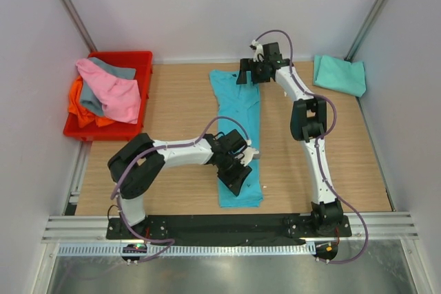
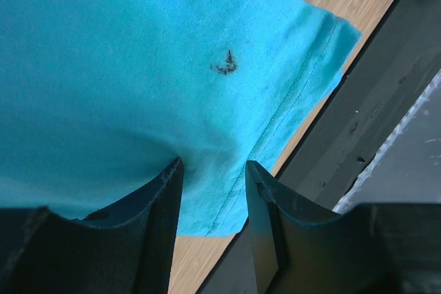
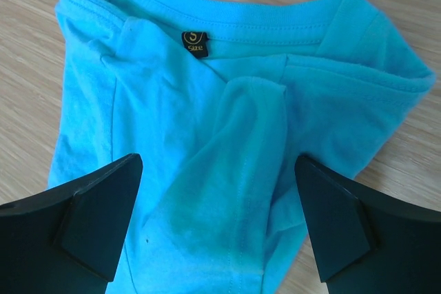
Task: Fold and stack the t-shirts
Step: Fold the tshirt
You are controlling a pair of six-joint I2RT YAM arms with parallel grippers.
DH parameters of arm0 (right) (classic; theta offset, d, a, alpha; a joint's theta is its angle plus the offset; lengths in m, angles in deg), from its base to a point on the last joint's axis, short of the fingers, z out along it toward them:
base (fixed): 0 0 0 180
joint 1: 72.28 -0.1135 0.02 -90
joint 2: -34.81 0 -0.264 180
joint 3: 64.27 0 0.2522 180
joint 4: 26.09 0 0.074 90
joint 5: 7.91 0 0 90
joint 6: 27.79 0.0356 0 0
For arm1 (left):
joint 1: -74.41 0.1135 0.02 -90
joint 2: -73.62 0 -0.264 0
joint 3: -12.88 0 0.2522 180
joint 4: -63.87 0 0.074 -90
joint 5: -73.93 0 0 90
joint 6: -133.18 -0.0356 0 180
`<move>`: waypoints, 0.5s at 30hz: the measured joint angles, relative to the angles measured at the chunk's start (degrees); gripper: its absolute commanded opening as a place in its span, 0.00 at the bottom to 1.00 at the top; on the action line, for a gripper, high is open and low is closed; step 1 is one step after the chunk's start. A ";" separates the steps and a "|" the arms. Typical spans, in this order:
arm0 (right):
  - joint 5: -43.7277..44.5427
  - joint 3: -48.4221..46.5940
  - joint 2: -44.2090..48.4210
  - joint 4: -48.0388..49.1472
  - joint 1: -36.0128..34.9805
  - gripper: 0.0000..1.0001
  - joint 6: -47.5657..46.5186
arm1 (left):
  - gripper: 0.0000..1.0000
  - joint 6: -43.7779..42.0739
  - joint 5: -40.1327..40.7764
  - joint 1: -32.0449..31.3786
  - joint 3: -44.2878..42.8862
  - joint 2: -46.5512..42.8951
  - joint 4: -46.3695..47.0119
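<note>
The bright turquoise-blue t-shirt (image 1: 240,111) lies on the wooden table as a long narrow strip, collar at the far end. My left gripper (image 1: 236,175) is at its near hem corner; in the left wrist view (image 2: 213,166) the jaws stand partly apart with the tips pressing on the cloth (image 2: 103,67). My right gripper (image 1: 248,74) hovers over the collar end; in the right wrist view (image 3: 219,170) it is wide open above the collar and size label (image 3: 196,43). A paler mint-teal t-shirt (image 1: 339,74) lies folded at the back right.
A red crate (image 1: 141,60) at the back left holds pink (image 1: 114,91), grey (image 1: 117,70) and orange (image 1: 81,105) shirts. The table's black front edge (image 2: 358,122) runs just beyond the hem. Walls enclose the table on three sides.
</note>
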 measured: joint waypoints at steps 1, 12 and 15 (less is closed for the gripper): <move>0.31 -0.09 -0.07 0.13 -0.07 1.00 0.00 | 0.43 0.04 -0.31 -0.02 0.00 0.09 0.24; 4.48 4.33 3.02 1.92 -0.11 1.00 -2.03 | 0.42 -3.28 7.26 -1.05 -6.40 -0.17 -6.43; 7.50 18.32 13.40 4.68 -0.04 1.00 -2.69 | 0.53 -5.77 12.57 -0.83 -13.73 -2.73 -10.19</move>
